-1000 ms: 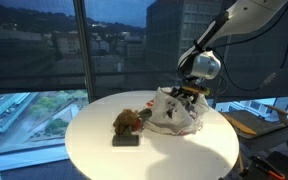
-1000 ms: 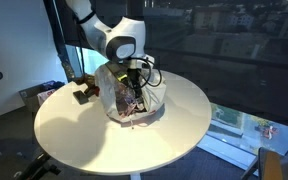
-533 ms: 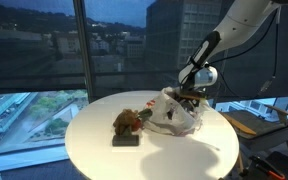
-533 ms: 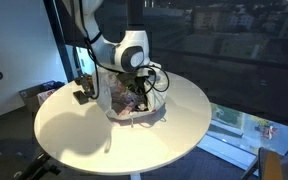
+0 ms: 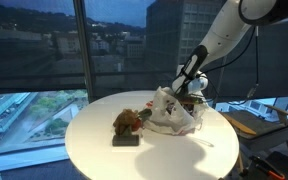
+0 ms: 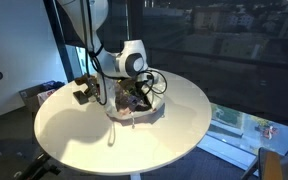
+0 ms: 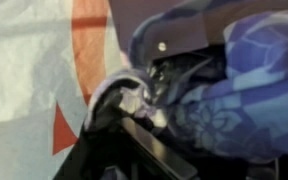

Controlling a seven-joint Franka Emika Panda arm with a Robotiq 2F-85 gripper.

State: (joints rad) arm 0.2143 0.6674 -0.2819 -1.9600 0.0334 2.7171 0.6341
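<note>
Both exterior views show bag (image 5: 172,113); wrist cam shows blue cloth (image 7: 246,100).

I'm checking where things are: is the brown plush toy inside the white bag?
No, the brown plush toy sits beside a dark block on the table, outside the white bag.

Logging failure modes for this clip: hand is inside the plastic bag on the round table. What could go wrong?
1. The hand sits among thin folds of the bag; a finger could snag and tear it.
2. The bag lies loose on the table, so a lift may pull it along whole.
3. The wrist view shows blue patterned fabric next to the bag; the grip could catch both.
</note>
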